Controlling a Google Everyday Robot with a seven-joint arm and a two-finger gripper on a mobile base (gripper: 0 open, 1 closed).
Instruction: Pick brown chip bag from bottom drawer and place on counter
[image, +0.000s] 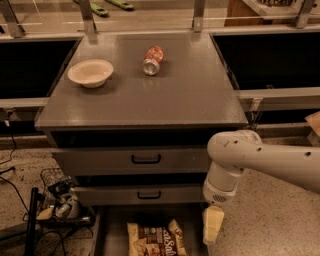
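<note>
Down low, the brown chip bag (156, 240) lies in the bottom drawer (112, 234), gripper (212, 226) just beside it, its state unclear.

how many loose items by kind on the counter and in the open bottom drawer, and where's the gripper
bowl: 1, on the counter
soda can: 1, lying on the counter
brown chip bag: 1, in the bottom drawer
total: 3
The gripper hangs over the drawer's right side, just right of the bag.
</note>
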